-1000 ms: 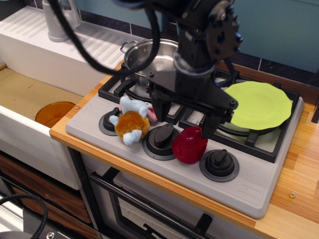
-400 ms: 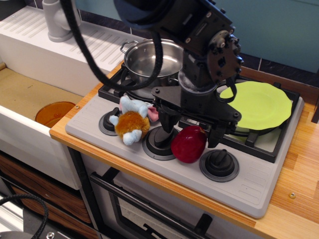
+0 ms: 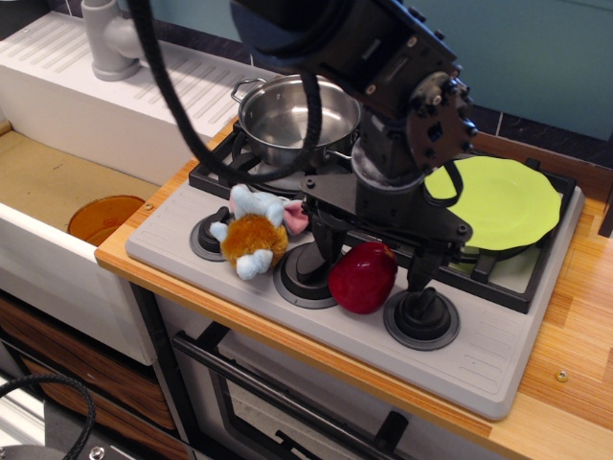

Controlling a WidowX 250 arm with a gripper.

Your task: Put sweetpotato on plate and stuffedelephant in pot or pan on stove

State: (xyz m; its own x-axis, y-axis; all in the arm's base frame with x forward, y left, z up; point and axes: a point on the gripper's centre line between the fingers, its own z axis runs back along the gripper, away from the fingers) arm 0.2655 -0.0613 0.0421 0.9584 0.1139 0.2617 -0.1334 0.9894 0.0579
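Note:
The glossy dark-red sweetpotato (image 3: 363, 277) sits on the stove's (image 3: 488, 355) front strip between two knobs. My gripper (image 3: 372, 257) is open, its fingers (image 3: 421, 271) straddling the sweetpotato left and right, lowered around it. The stuffedelephant (image 3: 253, 234) lies on the front strip at the left, by a knob. The lime-green plate (image 3: 512, 199) rests on the back right grate. The steel pot (image 3: 293, 117) stands on the back left burner, empty.
A sink (image 3: 57, 182) with an orange bowl (image 3: 103, 217) lies left of the stove. A grey drain rack and faucet base (image 3: 107, 43) stand at the back left. Wooden counter (image 3: 575, 326) runs along the right. Black knobs (image 3: 421, 311) line the stove front.
My gripper has dropped lower and shifted slightly right, its fingers now down on both sides of the sweetpotato. The sweetpotato has barely shifted; the elephant, pot and plate have not moved.

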